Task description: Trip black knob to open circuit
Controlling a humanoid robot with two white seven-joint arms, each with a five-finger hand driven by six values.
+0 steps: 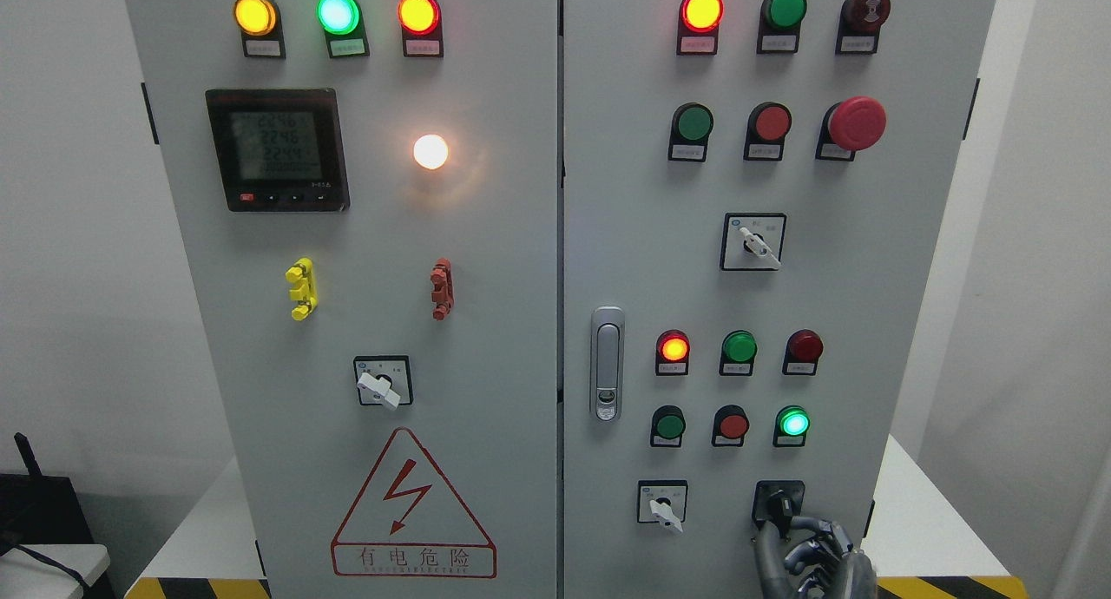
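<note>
**Hand on the knob, trip not confirmed**

The right robot hand [803, 543] reached up at the cabinet door's [911, 321] lower right corner, fingers closing around the black knob [779, 502]. Whether it had turned could not be told; tripping seemingly remained.
</note>
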